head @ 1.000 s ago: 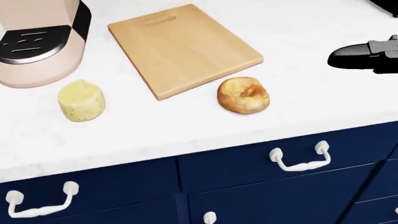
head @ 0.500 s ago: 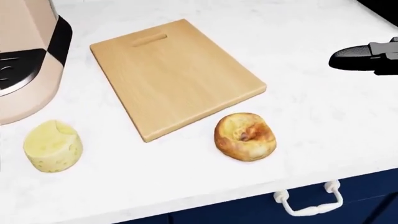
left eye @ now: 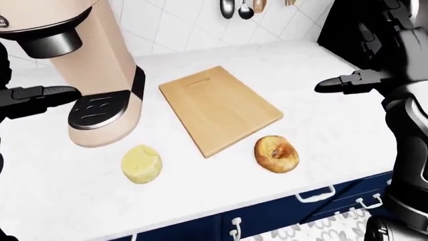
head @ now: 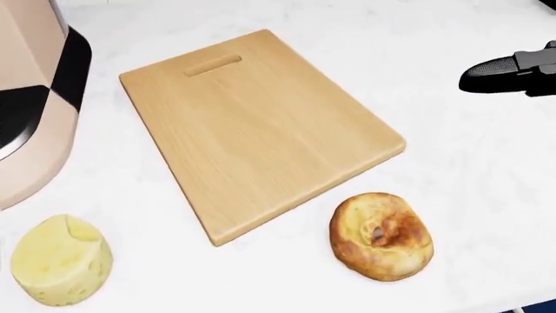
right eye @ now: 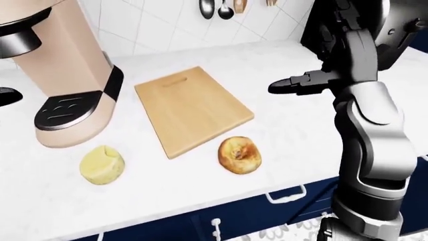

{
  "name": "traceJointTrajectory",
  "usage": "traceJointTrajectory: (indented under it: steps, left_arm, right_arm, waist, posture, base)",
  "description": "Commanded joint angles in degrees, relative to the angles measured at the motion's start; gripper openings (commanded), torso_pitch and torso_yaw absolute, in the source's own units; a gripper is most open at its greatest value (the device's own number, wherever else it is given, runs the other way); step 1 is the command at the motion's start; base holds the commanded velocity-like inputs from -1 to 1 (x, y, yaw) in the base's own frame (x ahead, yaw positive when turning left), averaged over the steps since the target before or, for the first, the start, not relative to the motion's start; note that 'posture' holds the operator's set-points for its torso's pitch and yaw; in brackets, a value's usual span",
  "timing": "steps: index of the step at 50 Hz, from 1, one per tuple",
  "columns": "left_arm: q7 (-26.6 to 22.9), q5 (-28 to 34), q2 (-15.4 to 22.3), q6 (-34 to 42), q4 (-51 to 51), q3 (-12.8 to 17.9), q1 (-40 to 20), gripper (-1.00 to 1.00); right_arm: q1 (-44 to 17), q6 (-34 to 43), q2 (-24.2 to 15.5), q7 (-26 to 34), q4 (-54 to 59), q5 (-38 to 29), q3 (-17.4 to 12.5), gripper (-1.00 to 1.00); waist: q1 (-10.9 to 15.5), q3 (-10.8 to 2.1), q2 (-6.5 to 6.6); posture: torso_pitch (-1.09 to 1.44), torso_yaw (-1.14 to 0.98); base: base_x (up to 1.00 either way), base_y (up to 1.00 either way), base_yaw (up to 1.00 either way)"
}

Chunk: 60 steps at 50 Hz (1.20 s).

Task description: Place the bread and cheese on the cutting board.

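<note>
A white marble bench (left eye: pixel 321 125) under a tiled wall (left eye: pixel 180 25) carries the bare cutting board (head: pixel 252 124); the bread (head: pixel 380 236) lies just beside its lower right edge; the cheese (head: pixel 60 261) sits lower left, near the coffee machine (left eye: pixel 87 75). Both the left hand (left eye: pixel 40 95) and the right hand (right eye: pixel 301 83) hover with fingers extended, holding nothing.

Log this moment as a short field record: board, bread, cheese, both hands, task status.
cutting board: bare, on the white counter
bread: on the counter, just off the board's lower right corner
cheese: on the counter, lower left, below the coffee machine
left hand: open, empty, beside the machine
right hand: open, empty, above the counter right of the board
status: neither item on the board
</note>
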Motion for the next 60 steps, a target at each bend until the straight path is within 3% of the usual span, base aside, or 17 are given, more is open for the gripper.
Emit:
traceJointTrajectory:
  steps: [1,4,10,21,25,28,38,52,60]
  left_arm:
    - [-0.67,-0.63,1.21,-1.78,-1.43,0.38,-1.10,1.00]
    - [-0.55,-0.79,1.42,-1.79,-1.31,0.37,-1.27,1.00]
    - [-0.39,-0.63,1.18,-2.09,-1.11,-0.27,-1.52,1.00]
    - [0.56,-1.43,1.50,-1.61,-0.98,-0.74,-2.50,1.00]
    - [0.58,-1.67,1.46,-1.62,-1.19,-0.23,-2.02,1.00]
    - [0.54,-1.76,1.64,-1.70,-1.15,-0.04,-1.84,1.00]
    - [0.39,-1.72,1.40,-2.41,-0.96,-0.02,-1.26,1.00]
    - [0.17,-1.45,0.94,-2.60,-0.88,0.05,-1.24,1.00]
    - [0.19,-1.16,0.42,-2.93,-1.17,-0.19,-0.68,1.00]
  right_arm:
    - [-0.82,-2.37,-1.09,2.15,-1.69,-2.21,-0.32,1.00]
    - [-4.47,1.84,-2.76,4.47,-1.48,-2.77,-0.29,1.00]
    - [-1.63,-4.32,-5.31,16.26,-1.10,-12.50,2.81,1.00]
    - [-5.55,-14.97,-4.28,37.24,1.63,-31.64,5.90,1.00]
    - [-6.06,-16.57,-2.27,42.66,0.35,-36.61,6.69,1.00]
    - [-3.26,-20.03,0.22,44.34,-0.27,-39.89,6.95,1.00]
    - [-3.44,-27.76,4.88,49.64,2.31,-48.60,10.02,1.00]
    - [-10.29,-43.22,6.03,57.29,11.56,-54.94,12.18,1.00]
    - [-13.71,-47.84,9.41,59.90,14.79,-57.74,14.19,1.00]
  waist:
    - [-0.26,-1.29,0.07]
    - [-0.27,-1.15,0.01]
    - [-0.36,-0.77,-0.07]
    - [-0.77,-0.54,0.40]
    - [-0.76,-0.58,0.54]
    - [-0.77,-0.61,0.61]
    - [-0.69,-0.89,1.01]
    - [-0.98,-1.27,1.37]
    - [-1.05,-1.29,1.51]
  posture:
    - [0.00,0.00]
    - [0.00,0.00]
    - [0.00,0.00]
    - [0.00,0.00]
    - [0.00,0.00]
    - [0.00,0.00]
    - [0.00,0.00]
    - [0.00,0.00]
    - [0.00,0.00]
  base:
    - [0.00,0.00,0.00]
    - [0.00,0.00,0.00]
    - [0.00,0.00,0.00]
    - [0.00,0.00,0.00]
    - [0.00,0.00,0.00]
    - [0.00,0.00,0.00]
    - [0.00,0.00,0.00]
    - [0.00,0.00,0.00]
    - [0.00,0.00,0.00]
